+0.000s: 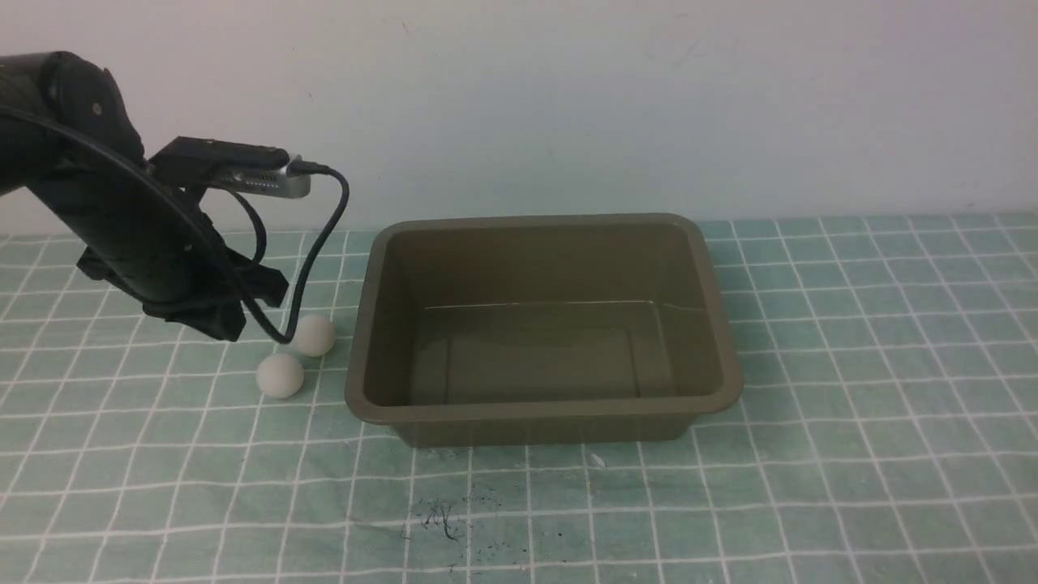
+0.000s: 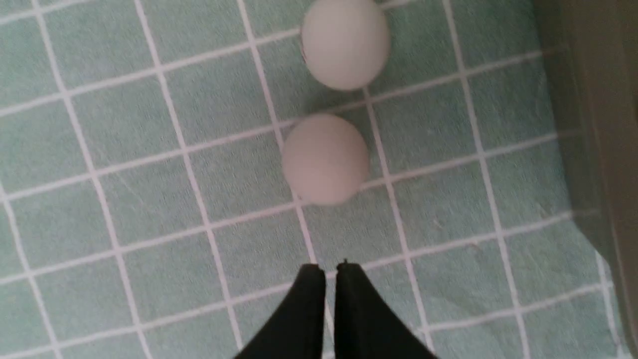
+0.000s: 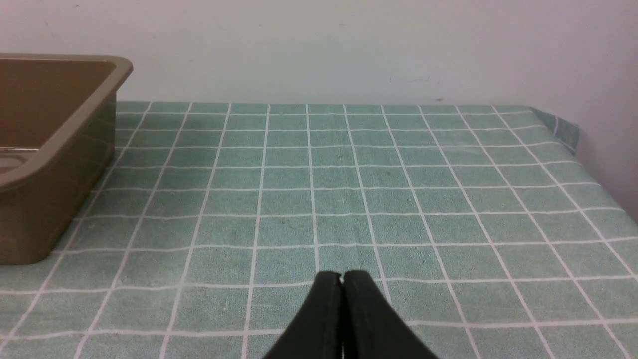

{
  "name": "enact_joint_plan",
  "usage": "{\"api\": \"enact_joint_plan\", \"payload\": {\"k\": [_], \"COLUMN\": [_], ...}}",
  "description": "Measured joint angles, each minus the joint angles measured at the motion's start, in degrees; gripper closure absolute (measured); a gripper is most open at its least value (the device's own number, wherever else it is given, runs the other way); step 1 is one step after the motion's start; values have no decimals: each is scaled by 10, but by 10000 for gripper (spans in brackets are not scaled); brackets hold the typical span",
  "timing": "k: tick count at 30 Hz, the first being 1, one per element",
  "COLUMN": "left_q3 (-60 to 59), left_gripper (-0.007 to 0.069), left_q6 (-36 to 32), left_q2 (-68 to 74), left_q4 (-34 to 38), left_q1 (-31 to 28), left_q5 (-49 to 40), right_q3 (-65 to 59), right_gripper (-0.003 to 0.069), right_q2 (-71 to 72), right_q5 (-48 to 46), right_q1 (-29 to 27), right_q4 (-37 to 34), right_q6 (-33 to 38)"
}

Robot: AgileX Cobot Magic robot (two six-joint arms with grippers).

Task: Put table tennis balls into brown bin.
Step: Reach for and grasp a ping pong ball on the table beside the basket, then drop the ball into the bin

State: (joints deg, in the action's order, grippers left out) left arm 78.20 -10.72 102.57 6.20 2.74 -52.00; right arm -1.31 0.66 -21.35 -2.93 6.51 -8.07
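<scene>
Two white table tennis balls lie close together on the green checked cloth, just left of the brown bin (image 1: 527, 412). One ball (image 1: 315, 334) sits farther back and the other ball (image 1: 280, 375) nearer the front. My left gripper (image 1: 231, 316) hovers above the cloth to their left. In the left wrist view its black tips (image 2: 328, 267) are shut with nothing between them, a short way from the closer ball (image 2: 325, 158). The second ball (image 2: 345, 42) lies beyond it. The bin (image 2: 608, 124) holds nothing. My right gripper (image 3: 342, 274) is shut over bare cloth.
A black cable (image 1: 324, 235) loops down from the left wrist camera close to the balls. The bin's side (image 3: 65, 134) stands to one side of the right gripper. A pale wall (image 1: 568, 97) backs the table, and the cloth's far corner (image 3: 563, 127) marks the table edge.
</scene>
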Motion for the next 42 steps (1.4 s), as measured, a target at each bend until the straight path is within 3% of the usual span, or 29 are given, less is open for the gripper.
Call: {"api": "enact_joint_plan", "payload": {"k": [5, 9, 12, 16, 20, 23, 25, 28, 32, 35, 42], "left_q3": [10, 11, 11, 11, 11, 12, 14, 24, 79, 113, 177], "left_gripper": [444, 223, 107, 28, 42, 110, 288, 279, 279, 279, 279], "left_q6": [2, 2, 2, 2, 3, 10, 16, 16, 23, 32, 2], "left_q2": [41, 83, 107, 132, 143, 150, 152, 152, 126, 100, 53], "left_q4": [-2, 1, 18, 35, 35, 36, 35, 27, -8, -8, 88], "left_q1": [0, 0, 0, 0, 0, 0, 0, 0, 1, 3, 65], "left_q5": [61, 95, 103, 106, 114, 114, 112, 83, -66, -111, -125], "right_q3": [0, 0, 0, 0, 0, 0, 0, 0, 0, 0, 0], "right_gripper": [668, 668, 668, 668, 668, 668, 668, 668, 668, 668, 668], "right_q2": [0, 0, 0, 0, 0, 0, 0, 0, 0, 0, 0], "right_q5": [0, 0, 0, 0, 0, 0, 0, 0, 0, 0, 0], "right_q1": [0, 0, 0, 0, 0, 0, 0, 0, 0, 0, 0], "right_q4": [0, 0, 0, 0, 0, 0, 0, 0, 0, 0, 0], "right_q6": [0, 0, 0, -2, -4, -4, -4, -4, -4, -4, -4]}}
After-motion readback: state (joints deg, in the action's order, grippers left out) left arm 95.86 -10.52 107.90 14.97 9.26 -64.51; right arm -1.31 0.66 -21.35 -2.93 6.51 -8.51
